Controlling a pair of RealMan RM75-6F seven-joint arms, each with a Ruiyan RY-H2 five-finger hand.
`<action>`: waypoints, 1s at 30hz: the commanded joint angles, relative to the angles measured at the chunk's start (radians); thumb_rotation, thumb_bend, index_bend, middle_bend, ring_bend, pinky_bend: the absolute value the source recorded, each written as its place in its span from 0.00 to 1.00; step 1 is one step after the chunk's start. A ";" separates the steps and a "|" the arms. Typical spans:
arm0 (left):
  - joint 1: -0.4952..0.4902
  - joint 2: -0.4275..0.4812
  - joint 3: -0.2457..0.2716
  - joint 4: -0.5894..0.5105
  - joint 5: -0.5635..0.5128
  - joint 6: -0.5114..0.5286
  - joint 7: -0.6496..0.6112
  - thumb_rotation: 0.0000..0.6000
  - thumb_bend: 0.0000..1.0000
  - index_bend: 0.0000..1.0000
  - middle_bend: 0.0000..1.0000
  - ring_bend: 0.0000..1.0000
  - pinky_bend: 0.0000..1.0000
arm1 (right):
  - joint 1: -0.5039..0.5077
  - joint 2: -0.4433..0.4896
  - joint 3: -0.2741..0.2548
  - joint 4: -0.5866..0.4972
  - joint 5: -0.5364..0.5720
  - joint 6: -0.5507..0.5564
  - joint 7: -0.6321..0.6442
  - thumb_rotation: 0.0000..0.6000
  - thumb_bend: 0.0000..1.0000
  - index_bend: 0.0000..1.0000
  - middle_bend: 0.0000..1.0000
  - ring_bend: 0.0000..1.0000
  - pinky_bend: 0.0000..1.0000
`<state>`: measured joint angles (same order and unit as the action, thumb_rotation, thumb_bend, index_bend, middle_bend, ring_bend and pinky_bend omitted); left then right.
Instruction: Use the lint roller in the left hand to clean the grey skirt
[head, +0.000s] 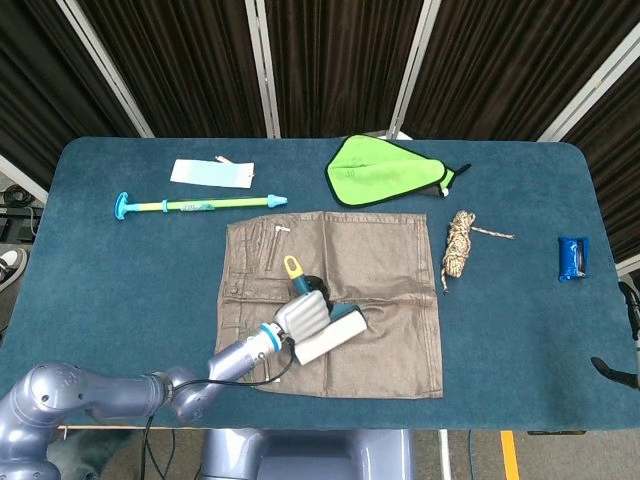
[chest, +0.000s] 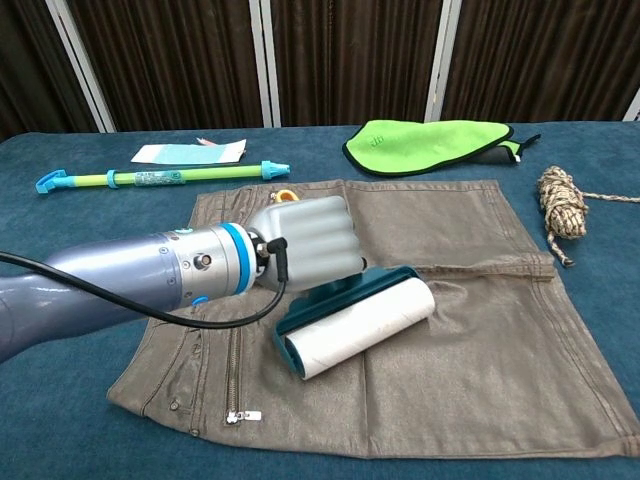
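dark curtains with pale vertical rails back a blue-covered table (head: 120, 290). right hand: only a dark fragment shows at the head view's right edge (head: 630, 340); finger state cannot be told. left hand (chest: 305, 243): fingers wrapped around the lint roller (chest: 358, 327) handle, which is mostly hidden inside the fist; only its yellow-tipped end (head: 291, 266) sticks out. the white roll lies on the grey skirt (head: 390, 260), near its middle. skirt lies flat, hem close to the table's near edge, with open cloth to the right of the roll. beyond it: green cloth (head: 385, 170), blue-green stick (head: 195, 205), paper tag (head: 211, 173). rope bundle (head: 459, 246) and small blue packet (head: 572, 256) lie right.
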<state>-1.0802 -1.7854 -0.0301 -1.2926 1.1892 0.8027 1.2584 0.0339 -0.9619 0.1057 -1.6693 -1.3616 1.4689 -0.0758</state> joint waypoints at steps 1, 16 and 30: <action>0.012 0.033 0.013 -0.005 -0.010 0.010 0.000 1.00 0.94 0.65 0.48 0.38 0.43 | 0.000 -0.001 0.000 -0.001 -0.001 0.001 -0.004 1.00 0.00 0.00 0.00 0.00 0.00; 0.072 0.213 0.062 -0.008 -0.027 0.057 -0.039 1.00 0.95 0.65 0.48 0.38 0.43 | -0.002 -0.003 -0.006 -0.011 -0.014 0.009 -0.017 1.00 0.00 0.00 0.00 0.00 0.00; 0.082 0.210 0.079 -0.014 0.002 0.067 -0.055 1.00 0.96 0.65 0.48 0.38 0.43 | -0.007 0.000 -0.008 -0.016 -0.024 0.021 -0.015 1.00 0.00 0.00 0.00 0.00 0.00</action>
<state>-0.9964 -1.5722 0.0504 -1.3042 1.1890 0.8688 1.2016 0.0272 -0.9624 0.0982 -1.6854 -1.3856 1.4893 -0.0907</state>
